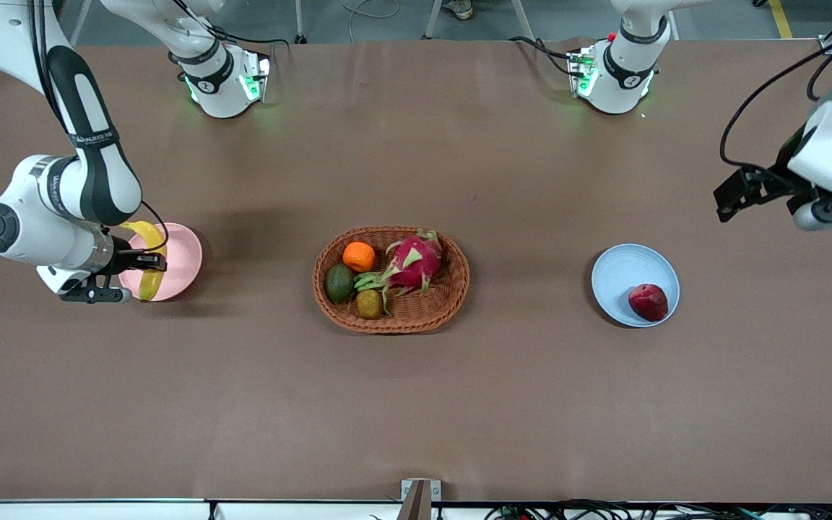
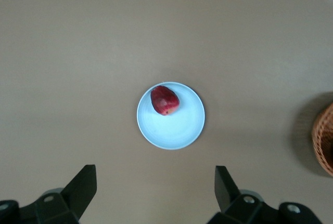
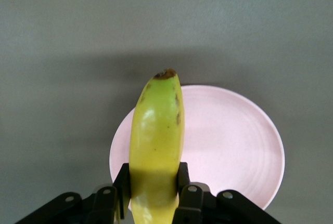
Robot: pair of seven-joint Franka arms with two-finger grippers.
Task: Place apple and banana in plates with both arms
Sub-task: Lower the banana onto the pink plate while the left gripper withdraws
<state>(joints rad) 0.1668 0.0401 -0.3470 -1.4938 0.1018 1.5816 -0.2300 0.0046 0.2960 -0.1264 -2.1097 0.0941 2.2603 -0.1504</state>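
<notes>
My right gripper point(image 1: 150, 264) is shut on the yellow banana point(image 1: 149, 285) and holds it over the pink plate point(image 1: 183, 261), at the rim toward the right arm's end of the table. In the right wrist view the fingers point(image 3: 120, 185) clamp the banana point(image 3: 156, 130) above the pink plate point(image 3: 229, 141). The dark red apple point(image 1: 648, 302) lies in the light blue plate point(image 1: 622, 274), near its rim. My left gripper point(image 1: 732, 196) is open and empty, raised over bare table toward the left arm's end. The left wrist view shows the apple point(image 2: 165, 100), the blue plate point(image 2: 174, 125) and the gripper point(image 2: 156, 187).
An oval wicker basket point(image 1: 452, 289) stands mid-table between the two plates, holding an orange point(image 1: 359, 256), a pink dragon fruit point(image 1: 414, 263) and two greenish fruits. Its edge shows in the left wrist view point(image 2: 325, 141). The arm bases stand along the table's edge farthest from the front camera.
</notes>
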